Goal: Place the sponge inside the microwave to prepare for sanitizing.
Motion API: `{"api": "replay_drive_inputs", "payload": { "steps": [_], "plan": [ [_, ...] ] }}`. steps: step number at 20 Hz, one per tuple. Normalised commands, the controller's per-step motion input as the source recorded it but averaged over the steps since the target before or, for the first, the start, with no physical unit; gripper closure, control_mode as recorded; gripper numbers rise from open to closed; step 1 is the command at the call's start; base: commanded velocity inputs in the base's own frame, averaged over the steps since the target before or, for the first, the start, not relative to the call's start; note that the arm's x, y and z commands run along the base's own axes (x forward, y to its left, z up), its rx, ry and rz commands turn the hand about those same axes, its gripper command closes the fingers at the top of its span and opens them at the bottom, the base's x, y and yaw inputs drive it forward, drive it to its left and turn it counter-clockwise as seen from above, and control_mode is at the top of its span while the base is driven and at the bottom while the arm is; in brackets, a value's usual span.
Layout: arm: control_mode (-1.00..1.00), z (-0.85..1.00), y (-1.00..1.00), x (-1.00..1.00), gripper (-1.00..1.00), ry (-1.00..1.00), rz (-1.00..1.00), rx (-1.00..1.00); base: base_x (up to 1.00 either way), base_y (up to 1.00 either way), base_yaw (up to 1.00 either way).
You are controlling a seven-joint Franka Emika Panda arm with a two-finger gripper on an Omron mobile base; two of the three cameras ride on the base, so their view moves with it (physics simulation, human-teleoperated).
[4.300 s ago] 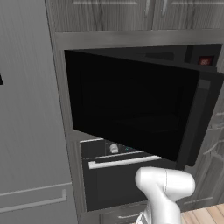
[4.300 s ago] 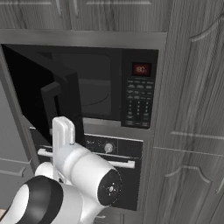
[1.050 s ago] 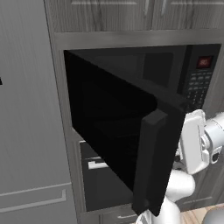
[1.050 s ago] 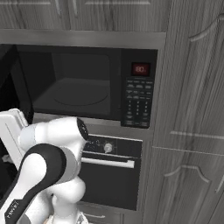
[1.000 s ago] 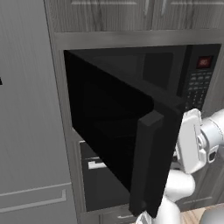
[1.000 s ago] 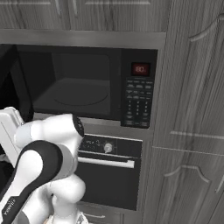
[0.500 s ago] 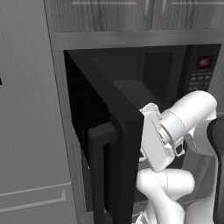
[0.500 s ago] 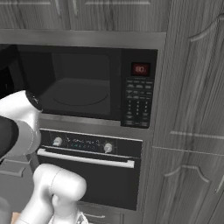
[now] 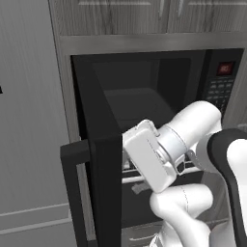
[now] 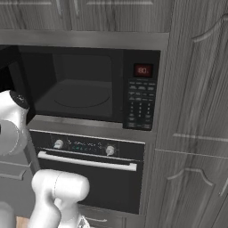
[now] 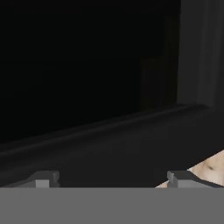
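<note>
The black built-in microwave point(image 10: 89, 84) stands open, and its round turntable point(image 10: 82, 101) shows bare inside the cavity. Its door point(image 9: 103, 159) is swung far out to the left and appears nearly edge-on in the left base view. My white hand point(image 9: 149, 161) sits close against the door's inner side. In the hand view my gripper point(image 11: 113, 180) is open, its fingertips point(image 11: 43, 179) wide apart with nothing between them, facing the dark door surface. The sponge is out of view.
The button panel point(image 10: 140, 104) with a red display point(image 10: 143, 70) is right of the cavity. Below is a black oven point(image 10: 89, 173) with knobs and a silver bar handle point(image 10: 87, 161). Grey wood cabinets point(image 10: 196, 133) flank both sides.
The microwave door has swung from half open to fully open toward the left. My hand followed it leftward along its inner side. The jaws stayed open.
</note>
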Motion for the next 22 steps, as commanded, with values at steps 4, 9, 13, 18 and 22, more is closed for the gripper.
{"api": "replay_drive_inputs", "payload": {
  "steps": [4, 9, 13, 18, 22],
  "plan": [
    [-1.0, -0.45, -0.01, 0.0, -1.0, -0.01, 0.0, 0.0, 0.0, 0.0, 0.0],
    [-1.0, -0.04, -0.47, 0.2, -1.0, 0.0, -0.02, -0.15, 0.0, 0.0, 0.0],
    [-1.0, 0.0, -0.98, 0.7, -1.0, 0.0, 0.0, -0.2, 0.0, 0.0, 0.0],
    [-1.0, -0.02, -0.99, 0.86, -1.0, -0.15, 0.0, -0.23, 0.0, 0.0, 0.0],
    [-1.0, -0.54, -0.86, 0.67, -1.0, -0.33, 0.0, -0.4, 0.0, 0.0, 0.0]
  ]
}}
